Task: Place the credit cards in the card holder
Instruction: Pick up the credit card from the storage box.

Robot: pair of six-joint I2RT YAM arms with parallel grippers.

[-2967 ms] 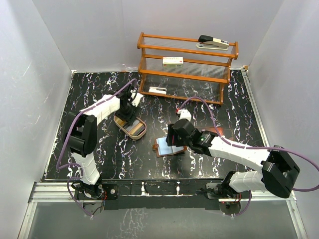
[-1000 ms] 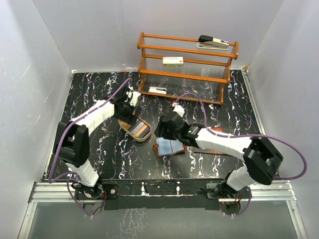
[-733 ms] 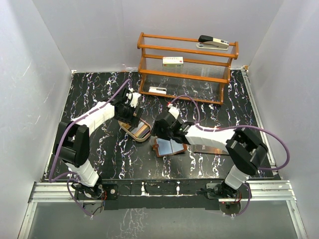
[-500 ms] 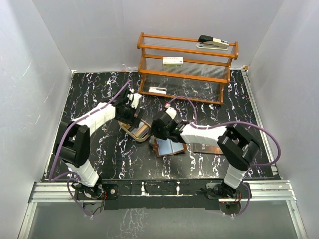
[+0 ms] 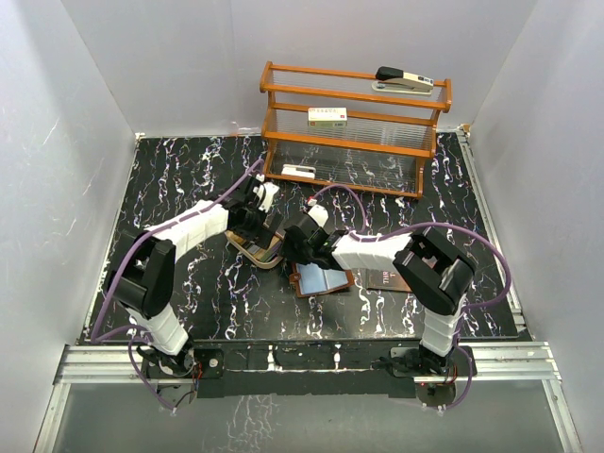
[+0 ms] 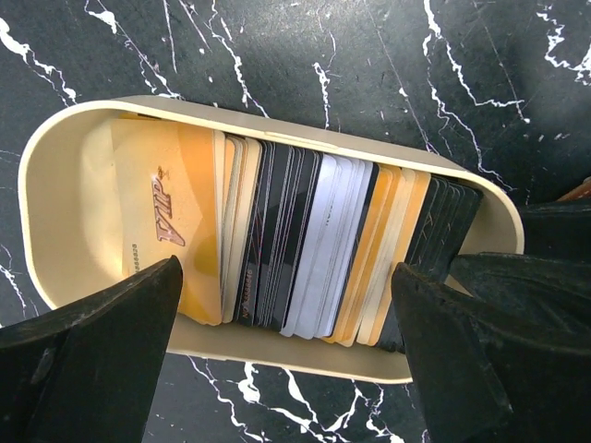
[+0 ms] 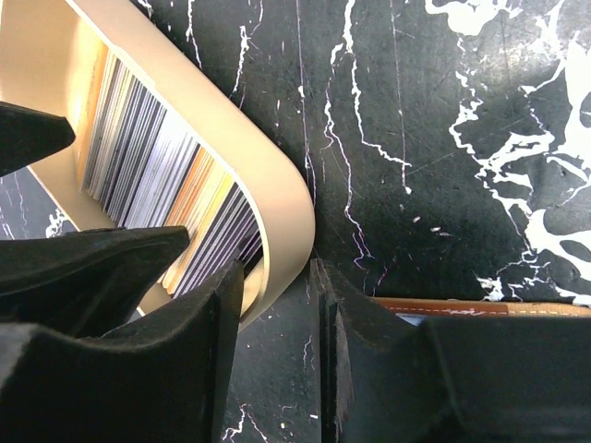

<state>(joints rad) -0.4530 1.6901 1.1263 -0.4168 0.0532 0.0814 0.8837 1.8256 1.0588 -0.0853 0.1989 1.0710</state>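
Note:
The credit cards (image 6: 305, 249), gold, dark and pale, stand packed on edge in a tan rounded tray (image 6: 277, 346), with a gold VIP card (image 6: 166, 212) at one end. My left gripper (image 6: 286, 305) hovers over the tray (image 5: 257, 247), wide open, a finger at either end of the row and nothing held. My right gripper (image 7: 275, 295) is open only narrowly, straddling the tray's rounded end wall (image 7: 277, 185), one finger inside by the cards (image 7: 157, 157) and one outside. The card holder (image 5: 323, 278) lies open, just right of the tray; its brown edge (image 7: 480, 307) shows beside the right finger.
A flat dark booklet (image 5: 389, 279) lies right of the card holder. A wooden shelf rack (image 5: 354, 123) stands at the back with a stapler (image 5: 404, 80) on top, a white labelled box (image 5: 327, 116) and another small white box (image 5: 298, 171). The two grippers (image 5: 269, 236) sit close together.
My right arm has swung left from over the card holder to the tray's end, its jaws narrowing. The left gripper has opened wider and shifted slightly right over the tray.

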